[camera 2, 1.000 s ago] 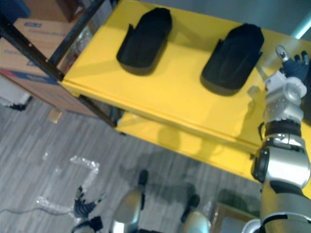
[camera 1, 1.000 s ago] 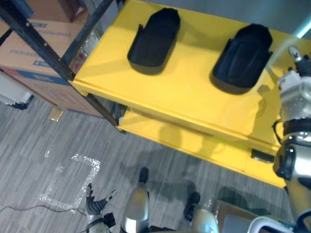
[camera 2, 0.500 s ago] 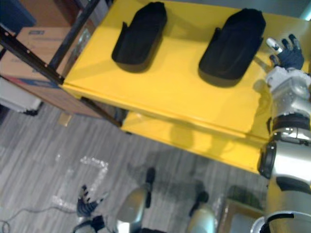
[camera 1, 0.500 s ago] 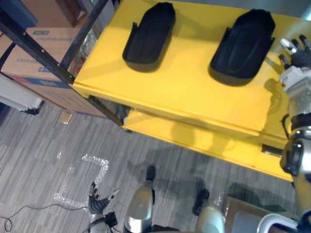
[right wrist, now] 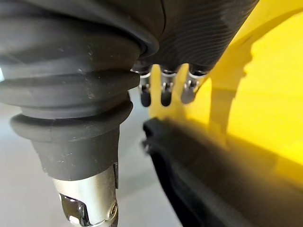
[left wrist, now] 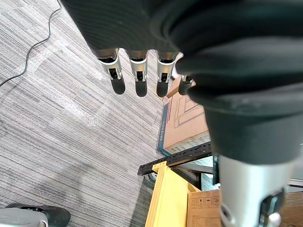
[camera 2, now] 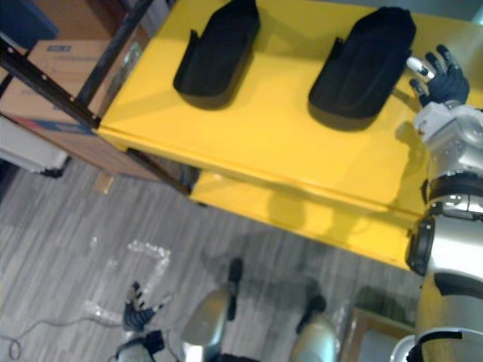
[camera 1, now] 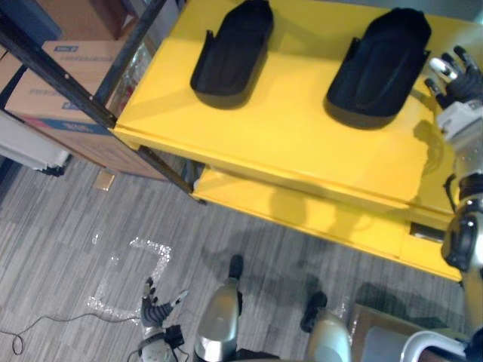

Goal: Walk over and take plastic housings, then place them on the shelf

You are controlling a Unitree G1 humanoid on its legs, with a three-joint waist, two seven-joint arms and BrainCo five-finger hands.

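yellow shelf carries two matte black, shoe-shaped shells lying apart: left housing and right housing. right hand is just beside the right housing, fingers straight and spread, holding nothing. left hand hangs low over the floor, fingers relaxed.

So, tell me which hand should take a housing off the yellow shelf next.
Right, probably. The right hand is raised, fingers open, beside a black plastic housing on the yellow shelf; the left hand hangs low over the floor.
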